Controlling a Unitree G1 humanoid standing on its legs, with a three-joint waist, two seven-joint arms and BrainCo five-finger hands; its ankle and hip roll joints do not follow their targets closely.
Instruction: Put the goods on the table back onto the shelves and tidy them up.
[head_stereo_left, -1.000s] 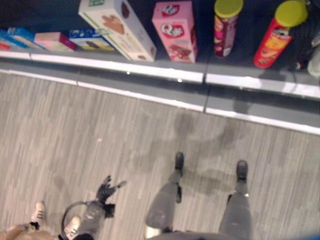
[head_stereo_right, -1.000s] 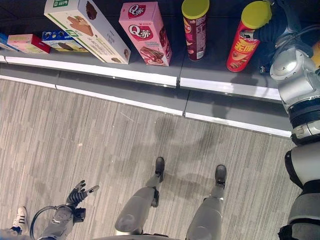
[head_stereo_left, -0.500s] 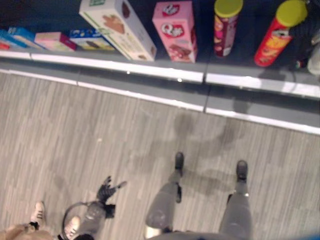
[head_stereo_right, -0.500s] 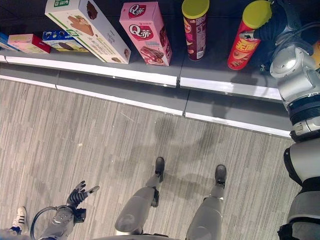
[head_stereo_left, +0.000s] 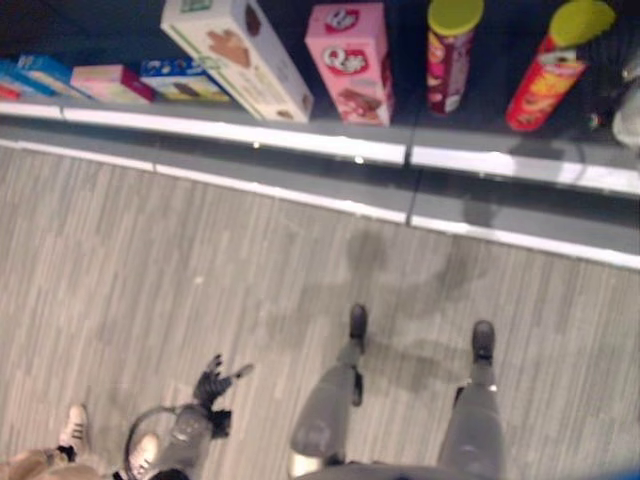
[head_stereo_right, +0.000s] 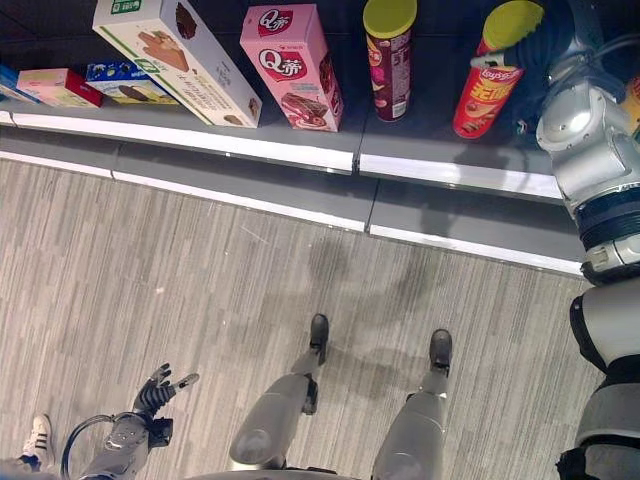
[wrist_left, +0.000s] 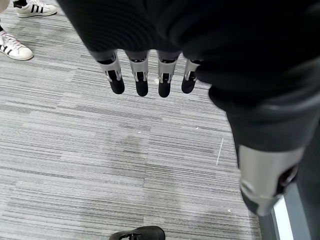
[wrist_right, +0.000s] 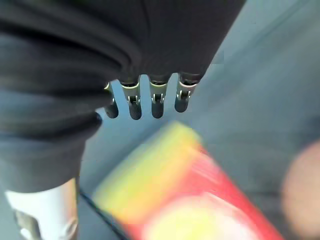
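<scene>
Silver fingers (wrist_right: 157, 102) of the right hand (wrist_right: 150, 40) are straight and a little apart, not wrapped around anything, and the thumb stands away from them. Just past the fingers is the red can (wrist_right: 200, 200) with a yellow-green lid. It shows blurred there, so I cannot tell if the hand touches it. From the head, this red can (head_stereo_right: 485, 90) stands upright on the shelf (head_stereo_right: 440, 165), its lid toward the right hand. Compared with one second ago, the can has shifted only slightly and its label seems turned, while it stands upright as before. I judge that the hand has now let go of the can and is moving away, and that the can already stands upright. Beside it stands the dark red can (head_stereo_right: 388, 65), then the pink box (head_stereo_right: 295, 70) and the slanted white box (head_stereo_right: 175, 60), which probably need tidying. The left hand (head_stereo_right: 160, 385) hangs low over the floor, unchanged, its fingers (wrist_left: 141, 82) straight and empty, near a person's shoe (wrist_left: 17, 47).
</scene>
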